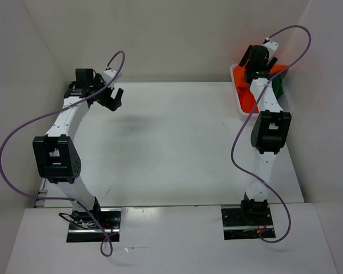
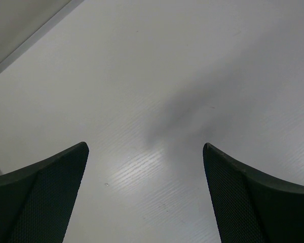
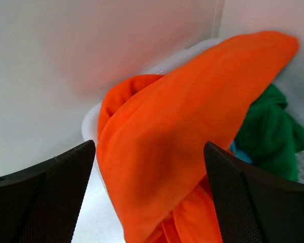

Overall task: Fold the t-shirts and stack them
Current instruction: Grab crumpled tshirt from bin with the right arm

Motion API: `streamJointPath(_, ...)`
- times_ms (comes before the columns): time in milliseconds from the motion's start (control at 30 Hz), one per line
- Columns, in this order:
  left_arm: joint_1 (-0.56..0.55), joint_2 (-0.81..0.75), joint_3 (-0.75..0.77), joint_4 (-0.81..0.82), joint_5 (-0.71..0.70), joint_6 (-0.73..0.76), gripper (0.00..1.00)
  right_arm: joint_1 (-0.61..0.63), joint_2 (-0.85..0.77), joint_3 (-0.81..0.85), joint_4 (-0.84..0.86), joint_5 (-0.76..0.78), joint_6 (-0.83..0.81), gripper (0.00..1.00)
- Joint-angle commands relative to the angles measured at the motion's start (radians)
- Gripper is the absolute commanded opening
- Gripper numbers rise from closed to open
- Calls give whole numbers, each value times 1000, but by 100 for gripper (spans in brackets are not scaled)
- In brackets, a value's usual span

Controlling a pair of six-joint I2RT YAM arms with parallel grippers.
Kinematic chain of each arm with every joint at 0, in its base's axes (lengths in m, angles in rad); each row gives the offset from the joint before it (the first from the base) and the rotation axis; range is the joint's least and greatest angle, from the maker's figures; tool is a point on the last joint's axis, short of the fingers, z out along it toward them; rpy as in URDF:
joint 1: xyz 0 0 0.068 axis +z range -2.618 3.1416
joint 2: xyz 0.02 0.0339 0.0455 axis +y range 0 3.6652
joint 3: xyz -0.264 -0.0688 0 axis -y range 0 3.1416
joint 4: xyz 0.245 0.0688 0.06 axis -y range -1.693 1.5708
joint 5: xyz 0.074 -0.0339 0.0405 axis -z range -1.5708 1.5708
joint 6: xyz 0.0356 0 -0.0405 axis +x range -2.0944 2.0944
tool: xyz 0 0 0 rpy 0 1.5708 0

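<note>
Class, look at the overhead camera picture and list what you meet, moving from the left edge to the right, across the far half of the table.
The left pincer, open → bare table → white basket → orange shirt → green shirt.

Orange shirt (image 3: pixel 182 126), green shirt (image 3: pixel 266 131): soft matt cloth. Table (image 2: pixel 192 61): smooth, faintly grained. Basket (image 1: pixel 236 85): white plastic.

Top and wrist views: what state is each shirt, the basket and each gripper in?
basket: holding the shirts.
orange t-shirt: crumpled, heaped over basket rim.
green t-shirt: crumpled, partly under orange t-shirt.
turquoise t-shirt: mostly hidden.
left gripper: open, empty, over table.
right gripper: open, straddling orange t-shirt.
</note>
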Motion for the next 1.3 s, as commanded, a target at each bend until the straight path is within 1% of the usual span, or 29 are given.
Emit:
streamJointPath(0,-3,32,61,-20,-54,-41,100,-19,61,99,-23,16,95,91)
streamJointPath(67,-3,52,73,-20,-54,-54,100,-39,75,99,-34,-34,123,88)
streamJointPath(133,-3,52,73,-20,-54,-66,100,-39,87,99,-43,-34,123,82)
streamJointPath(167,-3,52,73,-20,-54,-66,100,-39,87,99,-57,-9,137,82)
streamJointPath(333,-3,61,55,-11,-74,-77,100,-39,78,65,-83,5,146,82)
streamJointPath(433,-3,61,46,-2,-74,-77,100,-39,78,39,-71,-1,146,69)
streamJointPath(467,-3,61,46,-2,-74,-77,100,-39,89,39,-54,-20,146,59)
streamJointPath(533,-3,61,46,-2,-74,-77,100,-48,103,39,-54,-51,146,47)
streamJointPath(567,-3,61,46,-2,-74,-77,100,-48,116,50,-45,-51,146,38)
streamJointPath(633,-3,52,46,-2,-83,-77,100,-48,127,50,-45,-62,157,39)
streamJointPath(667,-3,43,46,-2,-83,-77,100,-48,127,59,-45,-74,157,46)
streamJointPath(700,-3,42,35,-2,-83,-77,100,-48,127,59,-58,-74,169,70)
streamJointPath(733,6,42,35,-2,-83,-77,100,-48,136,59,-58,-74,169,75)
streamJointPath(767,18,33,35,-2,-83,-77,100,-48,136,59,-74,-64,169,78)
streamJointPath(800,18,33,25,-11,-83,-86,100,-48,136,59,-86,-54,181,85)
streamJointPath(900,41,22,12,-11,-71,-86,100,-58,136,59,-86,-57,181,85)
streamJointPath(967,50,13,3,-22,-71,-86,100,-58,161,68,-77,-70,192,75)
streamJointPath(1000,50,13,3,-22,-71,-86,100,-58,161,68,-77,-70,192,62)
streamJointPath(1100,50,4,3,-31,-71,-86,100,-58,170,90,-77,-70,192,37)
streamJointPath(1133,50,4,3,-31,-71,-86,100,-58,170,90,-86,-70,192,22)
streamJointPath(1167,50,4,3,-31,-71,-86,100,-58,157,90,-86,-70,192,14)
streamJointPath(1200,50,4,3,-31,-71,-86,100,-58,143,90,-95,-70,177,0)
streamJointPath(1267,50,4,3,-31,-71,-86,100,-48,123,99,-95,-47,157,0)
